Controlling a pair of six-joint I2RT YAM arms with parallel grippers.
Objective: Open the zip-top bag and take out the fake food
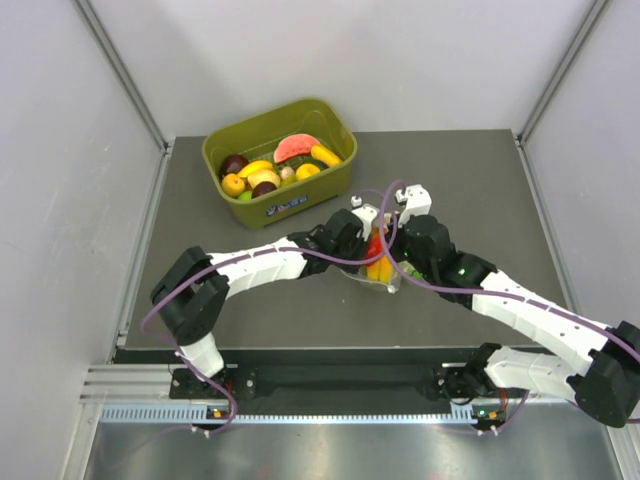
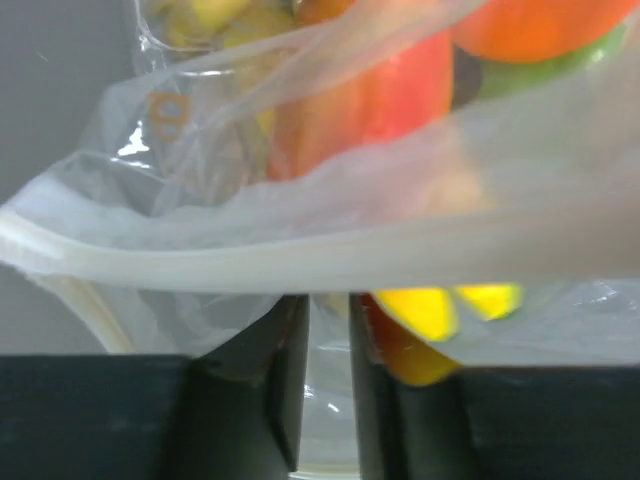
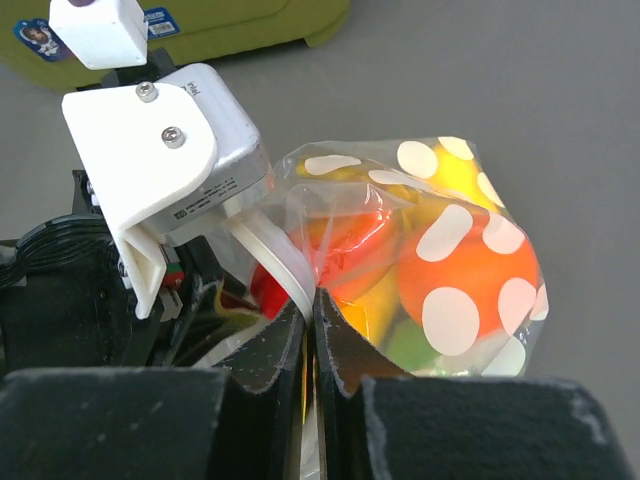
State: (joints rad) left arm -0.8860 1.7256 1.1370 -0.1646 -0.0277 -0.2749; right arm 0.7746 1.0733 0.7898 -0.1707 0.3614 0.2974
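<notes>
Top view: the zip-top bag [image 1: 381, 264] is sitting mid-surface [image 1: 250, 310], its long axis running twelve to six.

Left wrist: the left fingers [image 2: 280, 390] are slightly apart at the bag's mouth at six, with the fake food [image 2: 380, 90] at twelve.

Right wrist: the right fingers [image 3: 270, 370] are pinching its edge, and the dotted body is bulging toward two.

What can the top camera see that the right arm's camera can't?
Only the top view shows the pink plastic watermelon slice inside the olive-green plastic tub. Only the right wrist view shows white oval dots and the right claw pinching plastic. Both show the clear plastic zip-top bag full of glossy toy food.
</notes>
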